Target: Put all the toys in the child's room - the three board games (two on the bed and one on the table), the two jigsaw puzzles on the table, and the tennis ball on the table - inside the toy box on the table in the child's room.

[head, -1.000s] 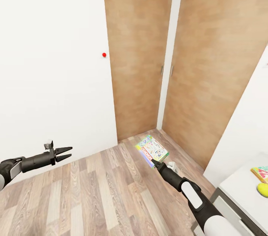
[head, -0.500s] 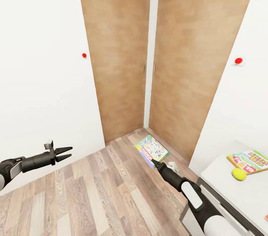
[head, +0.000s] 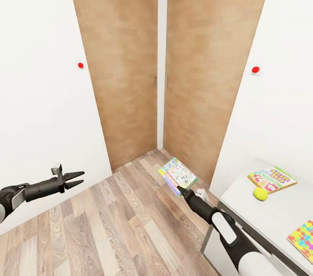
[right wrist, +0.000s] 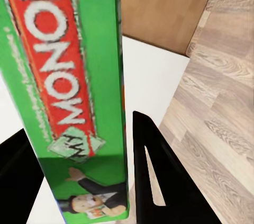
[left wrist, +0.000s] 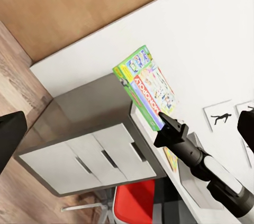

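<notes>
Nearest, the right end effector [head: 180,190] is pinching the Monopoly box [head: 177,175] by one edge, with the box jutting forward and tilted over the wood-plank floor [head: 117,228]. From the right wrist camera, the Monopoly box's green-and-red lettered side [right wrist: 69,91] is sitting between two dark fingers [right wrist: 159,176]. From the left wrist camera, the same box [left wrist: 147,86] is hanging in the air near the corner of the worktop [left wrist: 90,115], gripped by the right end effector [left wrist: 168,128].

Out to the left, the left end effector [head: 74,178] is holding nothing, its two pointed fingers spread a little apart, with open floor beneath and a white wall [head: 39,93] just behind it.

At the right, the worktop [head: 269,219] with its pale grey top is cutting into the frame, its near corner coming close beside the right forearm. A jigsaw puzzle [head: 304,234] is lying at the picture's right edge, partly cut off. Farther back, the tennis ball [head: 260,194] is resting just beside the SKIP-BO box [head: 273,179], which is lying flat near the wall.

Beyond, bare floor is running between the two arms into a narrowing corner where two wooden door panels [head: 161,58] are meeting. A red wall button [head: 80,65] is showing on the left wall, and another red button [head: 255,69] on the right wall.
</notes>
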